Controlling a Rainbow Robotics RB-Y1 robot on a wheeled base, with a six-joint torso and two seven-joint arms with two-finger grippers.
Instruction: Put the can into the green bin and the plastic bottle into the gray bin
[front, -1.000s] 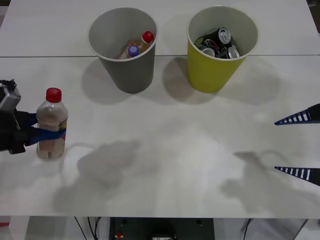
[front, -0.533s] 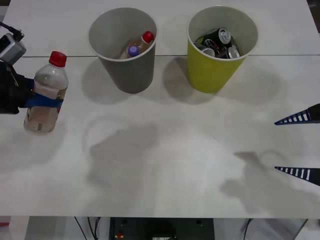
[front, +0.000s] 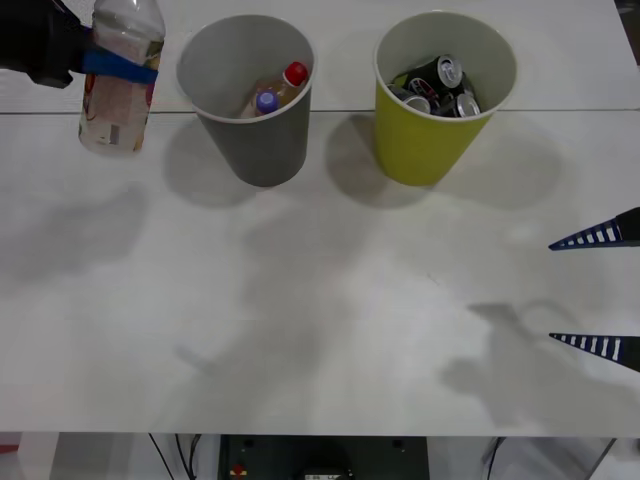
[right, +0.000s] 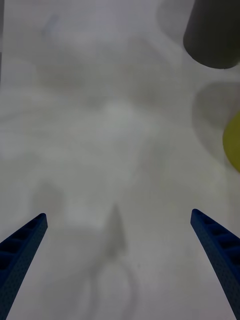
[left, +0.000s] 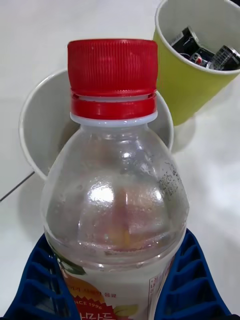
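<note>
The left gripper (front: 118, 66) was clenched on the plastic bottle (front: 118, 85), its blue ribbed jaws wrapped around the bottle's upper body. We saw the bottle lifted off the counter (front: 320, 300), upright with a slight tilt, just to the left of the gray bin (front: 250, 130) and about level with its rim. In the left wrist view the plastic bottle (left: 115, 200) showed a ribbed red cap, a clear domed shoulder with the label's pale beige-pink back showing through, and the top of a white label with red-orange print; blue fingers (left: 187, 280) pressed against both of its sides.

The gray bin was round and tapered with a pale gray inside, and we noted two smaller bottles in it, an amber red-capped bottle (front: 283, 85) and a purple-capped bottle (front: 264, 101). The green bin (front: 430, 140) stood to the right of the gray bin, apart from it, and held several dark cans (front: 440, 85).

The right gripper (front: 596, 292) hung far to the right of the gray bin, nearer the robot, with its jaws released and spread wide over bare counter.
</note>
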